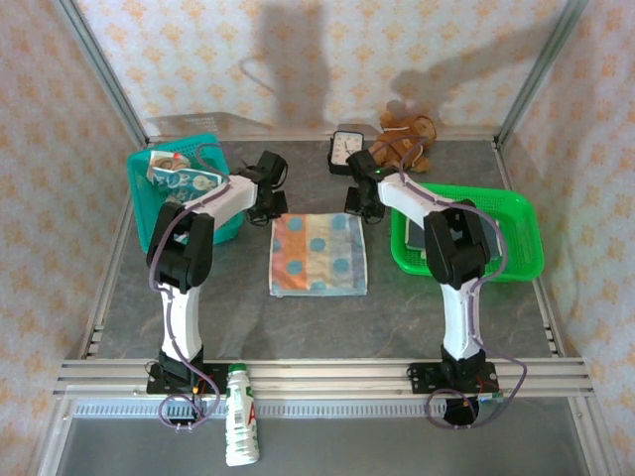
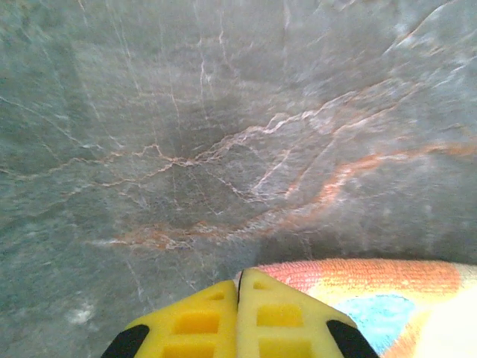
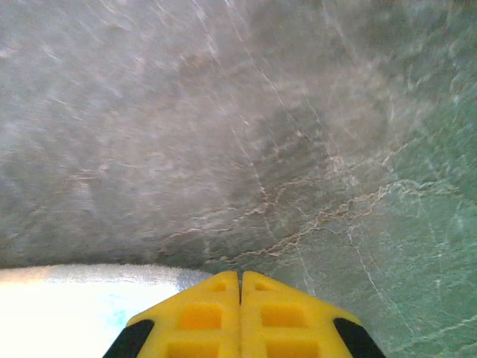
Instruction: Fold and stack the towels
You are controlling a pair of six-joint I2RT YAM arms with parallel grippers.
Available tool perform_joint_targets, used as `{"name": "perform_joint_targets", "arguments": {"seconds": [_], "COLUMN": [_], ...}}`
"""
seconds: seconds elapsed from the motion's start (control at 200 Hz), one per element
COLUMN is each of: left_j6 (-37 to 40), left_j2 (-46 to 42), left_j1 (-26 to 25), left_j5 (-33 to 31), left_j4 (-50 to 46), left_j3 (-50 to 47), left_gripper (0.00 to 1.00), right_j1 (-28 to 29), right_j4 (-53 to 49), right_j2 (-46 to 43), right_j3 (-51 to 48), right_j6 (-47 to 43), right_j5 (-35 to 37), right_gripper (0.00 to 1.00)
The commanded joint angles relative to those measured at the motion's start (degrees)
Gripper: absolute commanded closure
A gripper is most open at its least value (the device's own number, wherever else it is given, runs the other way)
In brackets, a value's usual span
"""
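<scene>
So the orange-and-blue dotted towel (image 1: 318, 255) is lying flat in the middle of the surface (image 2: 223, 112), between the two arms. It's close to square and a touch wider than deep, so its long axis runs left to right. The coloured bands (orange, cream, pale blue) run the other way, from the near edge to the far edge. In the left wrist view the cloth looks nubby and terry-like, with a rounded orange hem and a blue dot.

The left fingers (image 2: 201, 321) are chunky yellow blocks with black bases, clenched tip to tip right at the towel's far-left corner. The right fingers (image 3: 283, 317) look the same and are also pressed together, at the far-right corner. There the towel shows as a washed-out pale patch at lower left.

The surface is a grey stone look with rusty and white veins.

A teal slatted basket (image 1: 226, 159) sits far left with a pale towel (image 1: 187, 180) bunched inside. A bright green mesh tray (image 1: 516, 233) sits on the right. At the back are a brown teddy bear (image 1: 405, 139) and a small black clock (image 1: 345, 149). A white bottle (image 1: 241, 431) with a green cap lies by the left base; its red lettering is too small to read.
</scene>
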Motion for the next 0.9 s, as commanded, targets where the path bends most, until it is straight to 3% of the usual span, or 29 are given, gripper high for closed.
{"name": "perform_joint_targets", "arguments": {"seconds": [0.0,0.36,0.681,0.696,0.746,0.816,0.891], "left_j6": [2.5,4.5,0.0,-0.3,-1.5,-4.0,-5.8], "left_j2": [-4.4,-16.4,-32.7,-33.4,-35.7,-38.2,-40.4], "left_j1": [0.7,0.7,-2.5,-2.9,-4.2,-6.2,-7.8], "left_j5": [-1.4,0.4,1.7,1.8,2.1,2.2,1.3], "left_j4": [-2.7,5.8,16.7,17.1,18.4,18.6,16.9], "left_j3": [2.3,-12.7,-36.2,-37.3,-40.5,-43.2,-44.8], "left_gripper": [1.0,1.0,1.0,1.0,0.8,0.57,0.42], "right_j1": [0.1,1.9,9.0,9.3,10.1,11.1,11.5], "right_j4": [0.6,9.3,15.4,15.6,15.9,15.2,14.0], "right_j2": [-5.3,-15.4,-28.7,-29.2,-30.6,-31.9,-32.9], "right_j3": [0.8,-14.3,-33.4,-34.2,-36.2,-37.5,-37.6], "right_j6": [-2.3,-2.4,0.1,0.3,1.2,2.4,3.4], "right_j5": [1.3,-1.9,2.4,2.4,2.5,2.8,2.8], "right_gripper": [1.0,1.0,1.0,0.96,0.78,0.72,0.62]}}
